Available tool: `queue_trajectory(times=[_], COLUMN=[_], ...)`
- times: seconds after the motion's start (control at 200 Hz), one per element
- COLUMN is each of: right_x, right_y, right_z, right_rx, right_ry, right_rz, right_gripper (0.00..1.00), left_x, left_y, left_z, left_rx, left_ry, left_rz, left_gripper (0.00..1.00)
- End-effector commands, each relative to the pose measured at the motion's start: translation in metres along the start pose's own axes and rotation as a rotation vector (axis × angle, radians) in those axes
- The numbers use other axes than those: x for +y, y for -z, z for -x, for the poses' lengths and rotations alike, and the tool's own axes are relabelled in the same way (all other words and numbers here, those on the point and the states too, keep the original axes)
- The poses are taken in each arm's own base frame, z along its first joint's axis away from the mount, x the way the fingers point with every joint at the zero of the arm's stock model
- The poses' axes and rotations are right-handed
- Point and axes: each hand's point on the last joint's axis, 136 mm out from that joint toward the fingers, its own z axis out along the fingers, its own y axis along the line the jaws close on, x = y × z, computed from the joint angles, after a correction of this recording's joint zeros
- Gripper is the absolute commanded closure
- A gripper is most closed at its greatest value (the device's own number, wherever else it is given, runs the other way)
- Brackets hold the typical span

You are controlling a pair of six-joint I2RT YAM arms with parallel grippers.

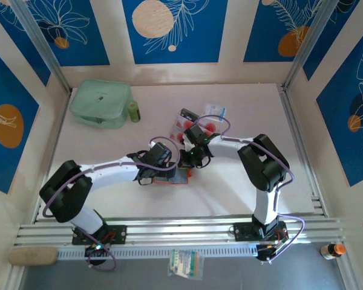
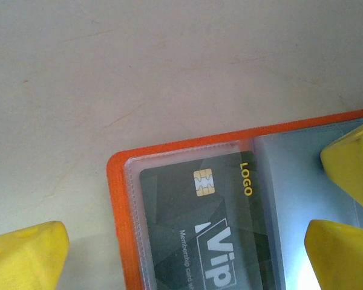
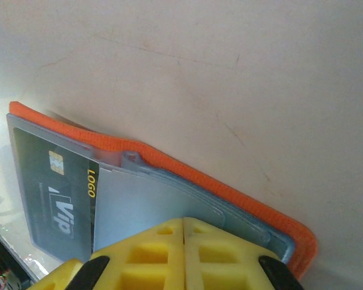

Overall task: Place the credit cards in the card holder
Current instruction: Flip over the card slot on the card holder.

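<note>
The orange card holder (image 2: 116,199) lies open on the table, also in the top view (image 1: 180,180). A dark card marked VIP (image 2: 212,241) sits in its clear left sleeve. My left gripper (image 2: 187,257) is open and straddles that left page, one yellow finger (image 2: 27,257) out on the table. My right gripper (image 3: 183,225) is shut, its tips pressed on the grey-blue inner sleeves (image 3: 145,199) of the holder (image 3: 230,187). A pale packet (image 1: 186,125) with red round marks lies behind the right gripper (image 1: 193,162), partly hidden by the arm.
A mint-green zip pouch (image 1: 101,103) and a small green bottle (image 1: 134,111) stand at the back left. Another packet (image 1: 216,111) lies by the one with red marks. Metal rails (image 1: 187,229) run along the near edge, with a packet (image 1: 185,263) and a small bottle (image 1: 333,249) beyond.
</note>
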Motion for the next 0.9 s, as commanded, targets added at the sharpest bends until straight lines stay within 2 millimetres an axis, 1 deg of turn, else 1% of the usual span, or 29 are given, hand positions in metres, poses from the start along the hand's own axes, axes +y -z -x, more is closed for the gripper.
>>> queue_trajectory(times=[0.0,0.315,0.39,0.525,0.695,0.89], right_x=[-0.005,-0.002,-0.001,0.004,0.005,-0.002], right_y=[-0.01,-0.008,-0.003,0.011,0.022,0.019], right_z=[-0.014,-0.011,-0.008,-0.004,-0.006,-0.011], right_rx=[0.051,0.043,0.034,-0.005,-0.034,-0.04], right_ry=[-0.034,-0.035,-0.035,-0.033,-0.048,-0.081], right_rz=[0.002,0.007,0.008,0.02,0.022,0.012], right_gripper=[0.94,0.94,0.94,0.93,0.88,0.79], left_x=[-0.008,0.004,0.006,0.006,0.007,0.007], left_y=[0.0,-0.01,-0.011,-0.014,-0.016,-0.016], left_z=[0.005,-0.011,-0.014,-0.019,-0.023,-0.024], left_rx=[-0.014,0.02,0.023,0.026,0.03,0.026], left_ry=[-0.017,-0.024,-0.018,-0.009,0.001,0.002], left_rz=[-0.006,0.035,0.036,0.027,0.019,0.015], left_gripper=[0.0,0.0,0.01,0.05,0.08,0.09])
